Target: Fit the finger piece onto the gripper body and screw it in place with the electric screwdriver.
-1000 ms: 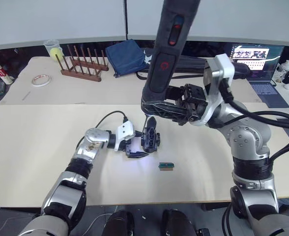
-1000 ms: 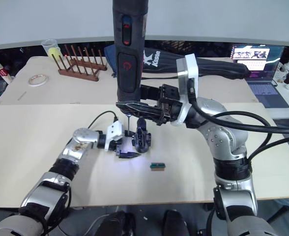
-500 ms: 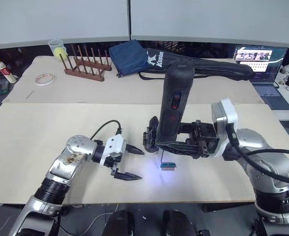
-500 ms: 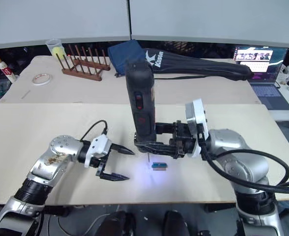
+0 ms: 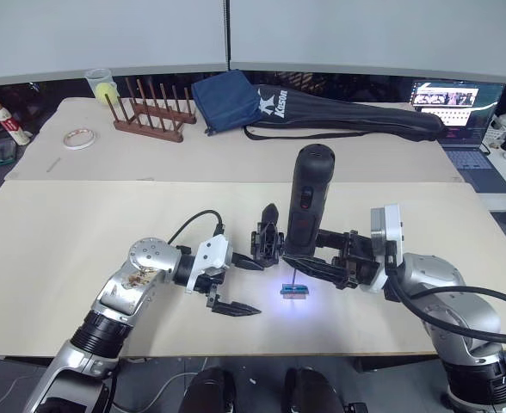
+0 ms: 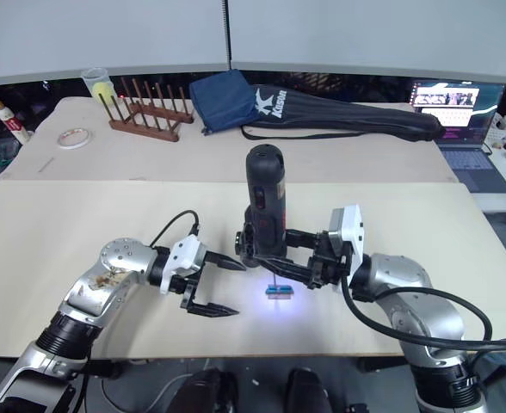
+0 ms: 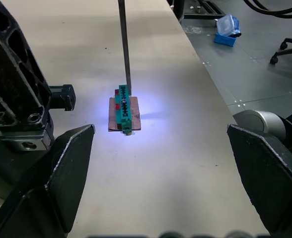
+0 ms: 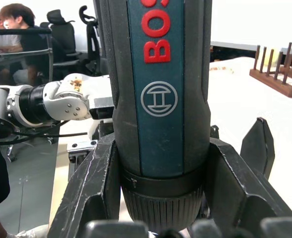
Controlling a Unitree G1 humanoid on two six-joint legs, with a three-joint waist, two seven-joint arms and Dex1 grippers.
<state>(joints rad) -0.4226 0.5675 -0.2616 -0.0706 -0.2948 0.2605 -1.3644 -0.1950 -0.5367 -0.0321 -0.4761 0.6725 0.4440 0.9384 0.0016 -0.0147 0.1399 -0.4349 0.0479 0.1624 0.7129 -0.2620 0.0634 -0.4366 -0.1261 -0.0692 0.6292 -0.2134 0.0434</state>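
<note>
Gripping the electric screwdriver (image 5: 305, 202) upright, right end effector (image 5: 326, 262); gripper body (image 5: 266, 243) beside gaping left end effector (image 5: 236, 284)

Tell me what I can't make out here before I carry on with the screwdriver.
- Small black finger piece: I can't pick it out on the table in any view.
- Chunky black gripper body: partly behind the thick black cylindrical electric screwdriver in the eye views; cut off by the edge in the left wrist view.
- Thin metal bit tip: it ends at the small green block; contact is unclear.
- Right gripper: one fingertip is hidden behind the screwdriver in the eye views.
</note>
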